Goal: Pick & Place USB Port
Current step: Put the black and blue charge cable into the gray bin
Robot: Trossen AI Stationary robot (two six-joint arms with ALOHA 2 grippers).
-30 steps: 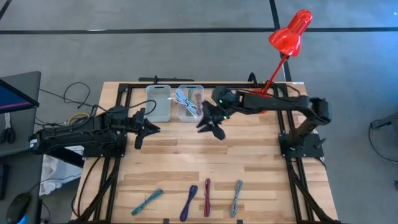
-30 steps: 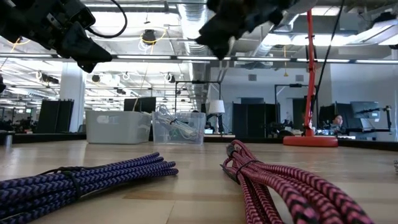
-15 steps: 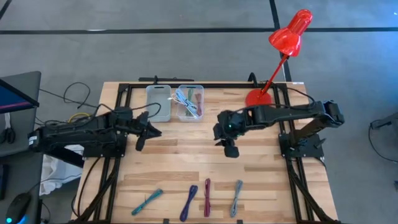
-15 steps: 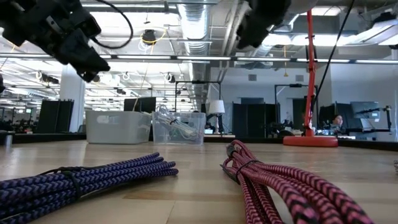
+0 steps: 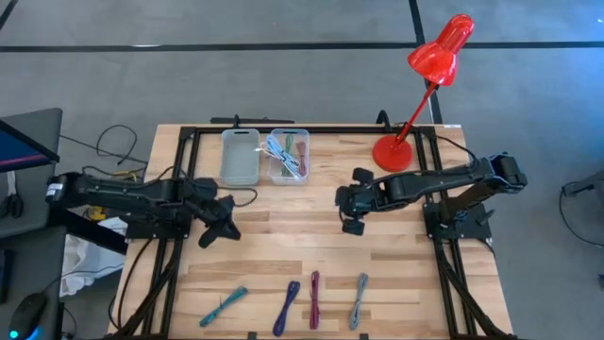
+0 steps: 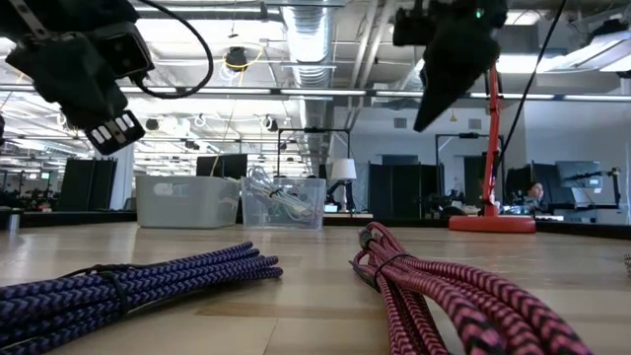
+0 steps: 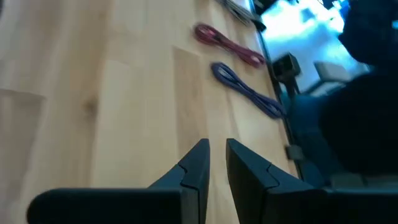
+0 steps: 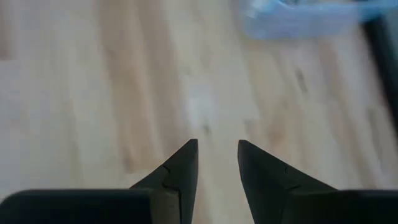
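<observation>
four bundled cables: teal (image 5: 224, 303), purple (image 5: 288, 304), maroon (image 5: 314, 297), grey (image 5: 359, 297), lined up along the counter's (image 5: 274, 250) near edge, probably for one-by-one pickup. clear bin (image 5: 288, 156) at far edge holds cables. left claw (image 5: 219, 227) and right claw (image 5: 350, 218) above mid-counter, each slightly parted, empty.

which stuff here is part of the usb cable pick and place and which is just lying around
Part of the job:
- four bundled cables at the near edge: teal, purple, red, grey
- clear bin already holding cables
- empty grey bin
- left gripper and right gripper, both empty

Just lying about:
- red desk lamp
- loose wires off the table's left side
</observation>
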